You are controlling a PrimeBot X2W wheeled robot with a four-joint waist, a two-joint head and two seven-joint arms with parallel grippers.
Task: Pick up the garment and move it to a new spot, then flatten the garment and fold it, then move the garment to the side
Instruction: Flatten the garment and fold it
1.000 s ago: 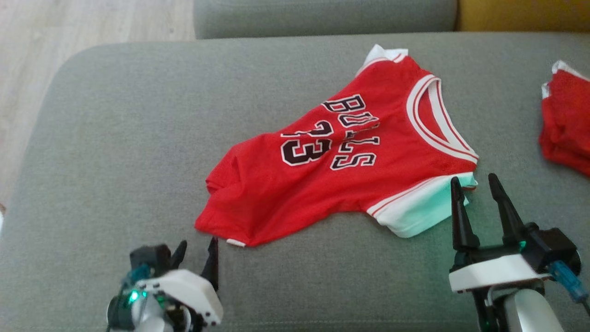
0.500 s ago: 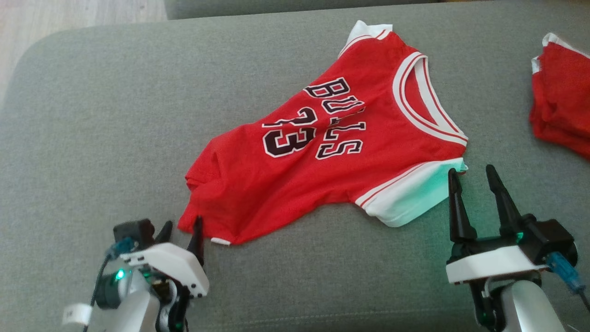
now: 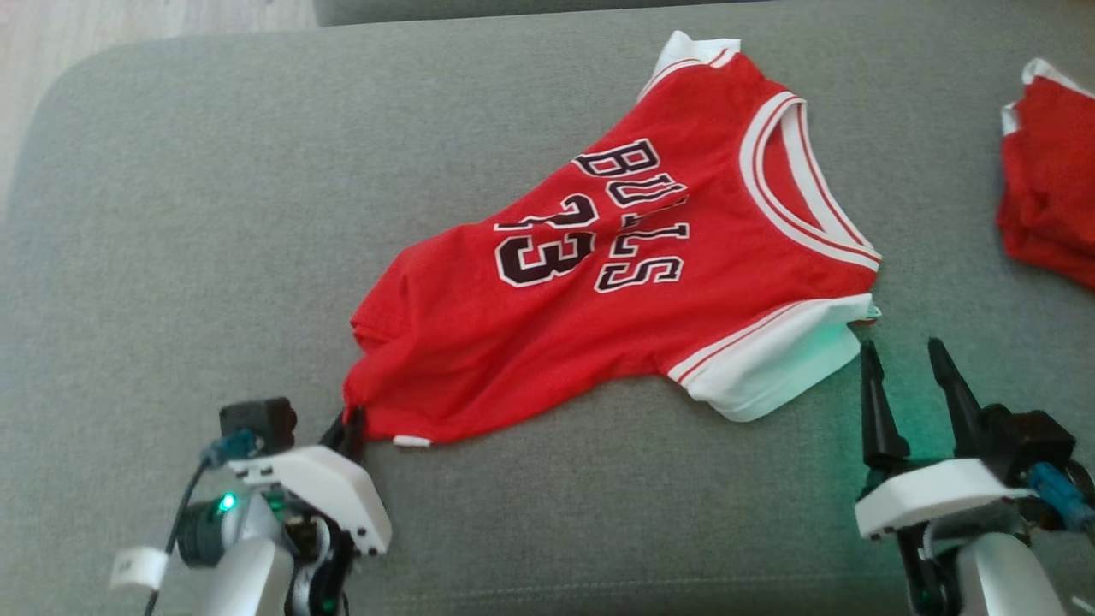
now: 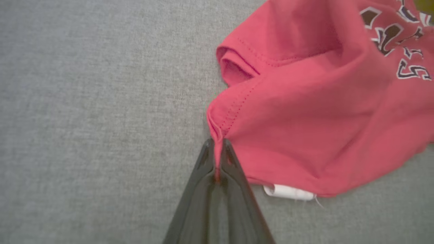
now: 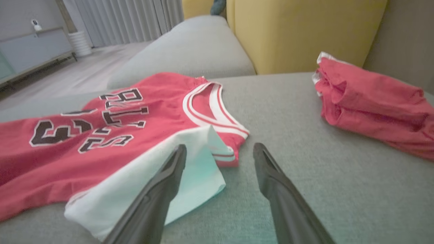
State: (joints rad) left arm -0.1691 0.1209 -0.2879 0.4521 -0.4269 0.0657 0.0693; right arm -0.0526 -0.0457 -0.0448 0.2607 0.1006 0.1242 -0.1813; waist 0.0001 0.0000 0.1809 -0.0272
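grey sofa cushion point(image 3: 171, 214), second red garment point(image 3: 1052, 197) apart from the jersey point(image 3: 547, 351)

Carrier: one grey woven-fabric seat cushion point(image 3: 171, 214), its far-left corner rounded. Two items lie directly on it. A red basketball jersey point(image 3: 599, 342), white-trimmed with black lettering, lies rumpled across the middle, collar toward the right. A folded red cloth bundle point(image 3: 1048, 205) with white edging rests well apart at the right edge.

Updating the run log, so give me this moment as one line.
phase: pickup | left gripper: shut on jersey corner | right gripper: open, next to white sleeve | jersey: lying on sofa
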